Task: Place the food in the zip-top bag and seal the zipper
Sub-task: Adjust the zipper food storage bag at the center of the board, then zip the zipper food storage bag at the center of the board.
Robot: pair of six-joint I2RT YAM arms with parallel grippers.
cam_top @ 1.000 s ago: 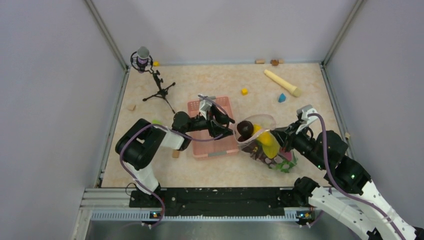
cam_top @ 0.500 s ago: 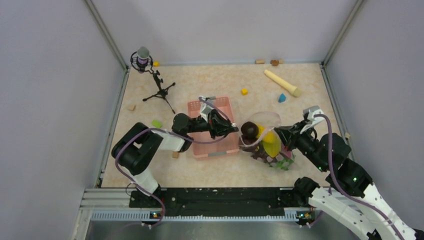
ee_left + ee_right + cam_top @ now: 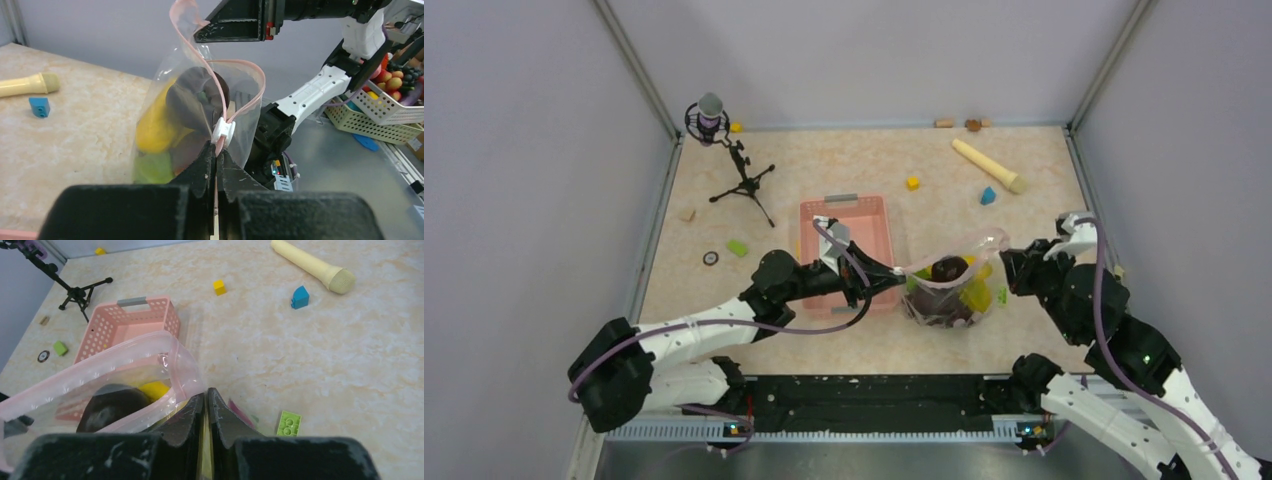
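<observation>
My left claw (image 3: 216, 150) is clenched on the pink zipper (image 3: 248, 103), just below its white slider (image 3: 223, 133). My right claw (image 3: 206, 392) pinches the opposite corner of the bag (image 3: 944, 298), which hangs upright between the two. Inside it lies food, including a yellow fruit (image 3: 152, 131) and a dark piece (image 3: 947, 268). The mouth gapes wide, so I judge the loading largely done and the sealing not yet begun.
</observation>
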